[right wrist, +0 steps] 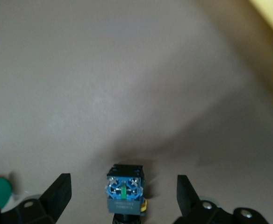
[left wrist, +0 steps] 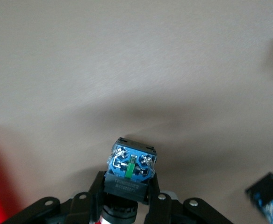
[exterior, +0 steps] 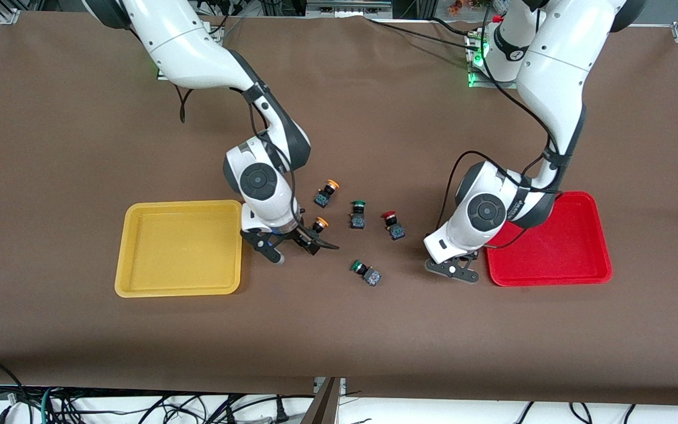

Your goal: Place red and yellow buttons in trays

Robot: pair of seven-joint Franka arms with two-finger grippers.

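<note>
Nearest the front camera lies the near green button (exterior: 365,272), on its side on the brown table (exterior: 339,341) between the two arms. At about the same depth the left gripper (exterior: 454,270) hangs low over bare table just beside the corner of the red tray (exterior: 551,279), which sits toward the left arm's end. In the left wrist view its fingers (left wrist: 156,200) are clamped on the dark base of the held button (left wrist: 131,168), blue terminal face outward, cap hidden. The yellow tray (exterior: 178,291) sits toward the right arm's end, with nothing in it. Just beside its edge the right gripper (exterior: 303,250) hangs low over the table with its fingers (right wrist: 57,193) spread wide on either side of the near yellow button (exterior: 319,224), neither finger touching it. Farther from the camera, in the middle of the table, the red button (exterior: 392,222) lies on its side. Beside it lies the far green button (exterior: 358,213). The far yellow button (exterior: 327,193) lies farthest of all.
</note>
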